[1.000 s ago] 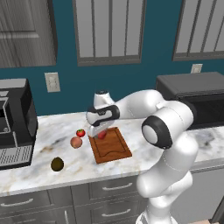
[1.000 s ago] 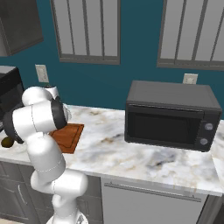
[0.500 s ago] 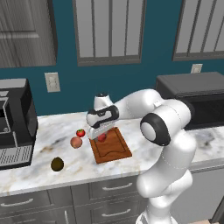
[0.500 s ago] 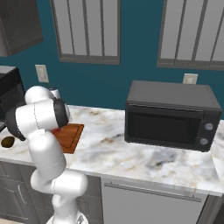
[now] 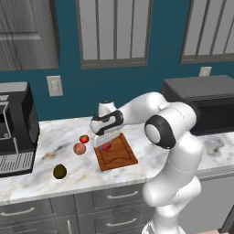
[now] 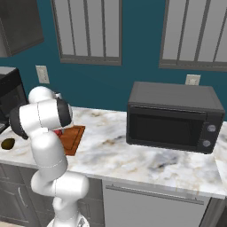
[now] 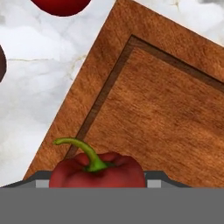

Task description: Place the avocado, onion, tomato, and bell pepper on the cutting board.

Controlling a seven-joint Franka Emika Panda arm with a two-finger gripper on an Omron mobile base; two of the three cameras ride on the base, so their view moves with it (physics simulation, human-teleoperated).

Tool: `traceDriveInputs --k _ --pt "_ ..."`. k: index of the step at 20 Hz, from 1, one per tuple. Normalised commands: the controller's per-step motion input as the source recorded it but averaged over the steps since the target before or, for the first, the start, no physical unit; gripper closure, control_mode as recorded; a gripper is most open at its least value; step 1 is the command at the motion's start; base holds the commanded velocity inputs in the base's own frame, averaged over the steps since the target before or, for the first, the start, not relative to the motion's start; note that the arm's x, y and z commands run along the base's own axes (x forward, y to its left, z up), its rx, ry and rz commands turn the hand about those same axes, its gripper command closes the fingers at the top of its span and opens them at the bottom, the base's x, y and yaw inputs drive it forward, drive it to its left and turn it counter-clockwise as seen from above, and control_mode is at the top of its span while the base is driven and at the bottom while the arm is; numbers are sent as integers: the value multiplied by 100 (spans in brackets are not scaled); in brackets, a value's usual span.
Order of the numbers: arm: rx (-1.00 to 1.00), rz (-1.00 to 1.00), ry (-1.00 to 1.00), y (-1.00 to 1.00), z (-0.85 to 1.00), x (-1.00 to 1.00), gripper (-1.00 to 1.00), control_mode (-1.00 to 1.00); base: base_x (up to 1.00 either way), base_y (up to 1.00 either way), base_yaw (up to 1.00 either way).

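Note:
My gripper (image 5: 104, 142) is shut on the red bell pepper (image 5: 106, 146) and holds it low over the left part of the reddish-brown cutting board (image 5: 119, 155). Through the hand view the bell pepper (image 7: 97, 168), green stem up, sits between the fingers of the gripper (image 7: 97, 180), above the cutting board (image 7: 166, 109) near its grooved edge. I cannot tell whether it touches the wood. On the counter left of the board lie the tomato (image 5: 84, 138), the peach-pink onion (image 5: 79, 148) and, nearer the front, the dark avocado (image 5: 60, 171). The avocado (image 6: 8, 143) and cutting board (image 6: 74, 136) also appear from the right.
A black coffee machine (image 5: 13, 132) stands at the counter's left end. A dark microwave (image 6: 173, 116) sits on the right. Bare marble counter (image 6: 115, 150) lies between board and microwave. The counter's front edge runs just below the avocado.
The gripper has sunk a little toward the board with the bell pepper still in it. Tomato, onion and avocado have not moved.

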Motion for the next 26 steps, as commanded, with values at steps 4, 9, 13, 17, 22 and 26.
traceDriveInputs --k 4,9,13,17,22,26 --pt "0 -2 6 0 -26 0 -100 -100 0 0 0" --pt "0 -2 7 0 -25 0 -100 -100 0 0 0" --pt "0 -1 1 0 -9 0 -100 -100 0 0 0" --pt "0 0 0 0 0 0 -100 -100 0 0 0" --pt "0 0 0 0 0 -4 -100 -100 0 0 0" --pt "0 0 -4 0 1 -21 -100 -100 0 0 0"
